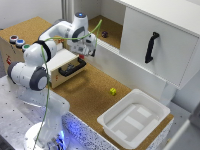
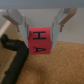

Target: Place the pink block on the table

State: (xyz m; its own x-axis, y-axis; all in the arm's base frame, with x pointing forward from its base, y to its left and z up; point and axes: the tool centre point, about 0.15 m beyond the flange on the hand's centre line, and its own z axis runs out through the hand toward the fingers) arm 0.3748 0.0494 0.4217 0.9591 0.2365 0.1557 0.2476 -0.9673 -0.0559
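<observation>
The pink block [image 2: 39, 41] is a small reddish-pink cube with black letters on its faces. It sits between my gripper's [image 2: 41, 27] two fingers [image 2: 21, 22], which close on its sides and hold it above the brown cork table [image 2: 62, 65]. In the exterior view the gripper [image 1: 82, 56] hangs just above the open wooden drawer's black handle [image 1: 72, 69], with a speck of the pink block [image 1: 82, 57] at its tip. The table [image 1: 87, 92] stretches out in front of it.
A yellow-green small block [image 1: 113, 91] lies on the table. A white plastic bin [image 1: 132, 117] stands at the exterior view's lower right. A dark purple block [image 1: 104, 34] sits in the back recess. A white cabinet door with a black handle [image 1: 151, 47] is at the right. The drawer handle [image 2: 15, 55] is close beside the block.
</observation>
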